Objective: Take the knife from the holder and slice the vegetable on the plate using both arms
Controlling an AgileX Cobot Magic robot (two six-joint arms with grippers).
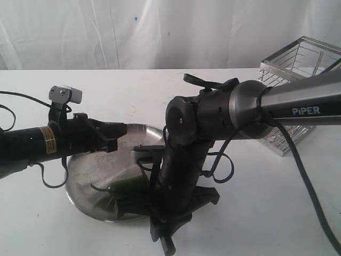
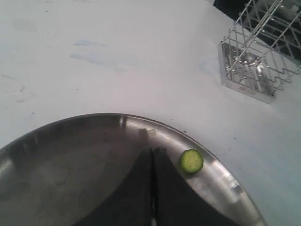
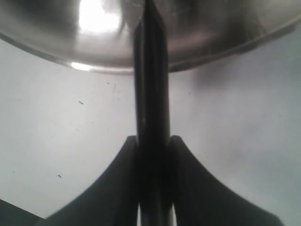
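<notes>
The steel plate (image 1: 80,178) holds the dark green chili (image 1: 127,185), its thin stem pointing left. One cut green round (image 2: 191,161) lies near the plate's rim (image 2: 221,176). My left gripper (image 1: 118,132) hovers over the far side of the plate, shut with nothing between its fingers (image 2: 162,162). My right gripper (image 3: 153,141) is shut on the knife's black handle (image 3: 150,89), which runs toward the plate (image 3: 56,37). In the exterior view my right wrist (image 1: 173,181) stands steeply at the plate's front right edge and hides the knife's blade.
The wire holder (image 1: 301,96) stands at the back right of the white table, also seen as holder (image 2: 258,56) beyond the plate. The grey PIPER link (image 1: 303,104) crosses in front of it. Cables hang from both arms.
</notes>
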